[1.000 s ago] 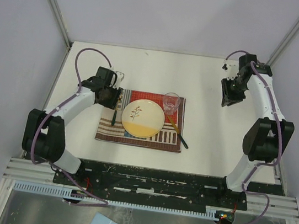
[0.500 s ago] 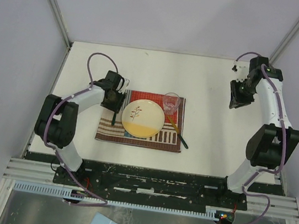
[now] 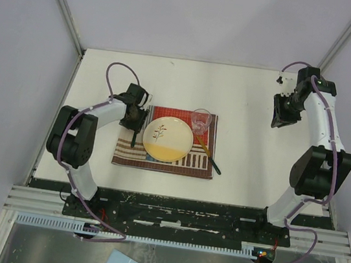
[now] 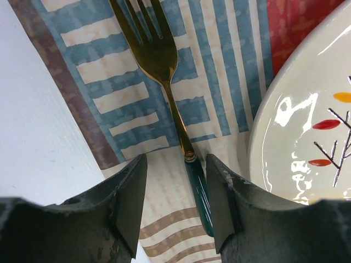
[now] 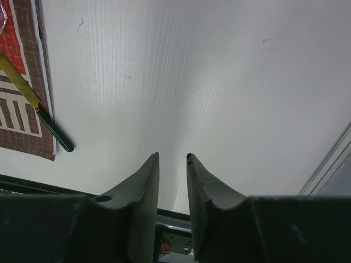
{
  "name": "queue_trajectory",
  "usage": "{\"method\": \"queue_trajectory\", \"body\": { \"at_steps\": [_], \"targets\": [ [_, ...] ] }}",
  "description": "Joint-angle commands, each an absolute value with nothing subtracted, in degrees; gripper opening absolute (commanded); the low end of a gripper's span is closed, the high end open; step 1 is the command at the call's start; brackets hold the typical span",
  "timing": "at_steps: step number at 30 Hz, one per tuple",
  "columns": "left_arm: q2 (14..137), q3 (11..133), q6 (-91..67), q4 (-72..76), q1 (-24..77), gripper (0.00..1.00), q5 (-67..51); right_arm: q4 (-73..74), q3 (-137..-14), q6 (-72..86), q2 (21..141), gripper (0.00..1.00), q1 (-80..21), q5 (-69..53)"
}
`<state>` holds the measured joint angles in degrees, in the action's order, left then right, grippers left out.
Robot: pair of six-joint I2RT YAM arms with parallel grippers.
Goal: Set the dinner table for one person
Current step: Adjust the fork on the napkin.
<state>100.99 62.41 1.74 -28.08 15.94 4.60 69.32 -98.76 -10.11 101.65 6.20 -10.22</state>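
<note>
Nearest the arm bases, the front strip of the dinner table (image 3: pixel 246 141) lies bare and white, and the striped placemat (image 3: pixel 184 165) sits squarely on it a little left of centre. On the cloth the setting looks almost finished. The knife (image 3: pixel 211 157) lies at an angle off the plate's right side with its green handle over the mat's near right corner. The plate (image 3: pixel 168 138) rests in the middle, and the fork (image 3: pixel 134 137) lies along its left side. The clear glass (image 3: pixel 200 120) stands upright just beyond the plate, at the mat's far right. The left gripper (image 3: pixel 135 118) hangs over the far end of the fork. From its own camera the jaws stand parted either side of the green handle, with the fork (image 4: pixel 159 55) flat on the blue stripes and clear cloth on one side. The handle runs close to the other finger (image 4: pixel 222 203), and I cannot tell whether it touches, but nothing is clamped. Farther back and well to the right, the right gripper (image 3: pixel 281 117) hangs over bare tabletop, its jaws only narrowly apart and empty. I judge that the step in hand is the grasping of the fork, the last piece of the setting. The next move calls for a careful close of the left jaws on the handle, so that the near finger does not nudge the plate rim just beside it.
</note>
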Motion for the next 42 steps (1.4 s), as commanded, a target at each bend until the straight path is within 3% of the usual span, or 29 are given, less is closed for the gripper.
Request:
{"method": "queue_trajectory", "body": {
  "at_steps": [1,14,23,31,42],
  "targets": [
    [102.1,64.4,-1.6,-26.3,16.3,0.53,5.3,69.3,-101.4,-8.5,100.3,0.34,6.8,-12.1],
    [104.1,62.5,-4.4,-26.4,17.7,0.43,5.6,69.7,-101.3,-8.8,99.7,0.33,7.5,-12.6],
    [102.9,62.1,-4.9,-31.8,17.9,0.16,6.9,69.3,-101.8,-8.2,100.5,0.33,7.7,-13.8],
    [101.7,62.1,-4.8,-35.3,17.9,0.03,8.5,69.6,-103.1,-8.4,101.2,0.33,7.7,-14.8],
    [101.3,62.9,-5.0,-40.2,17.9,0.03,11.0,70.0,-102.9,-8.8,101.2,0.33,7.7,-15.6]
  ]
}}
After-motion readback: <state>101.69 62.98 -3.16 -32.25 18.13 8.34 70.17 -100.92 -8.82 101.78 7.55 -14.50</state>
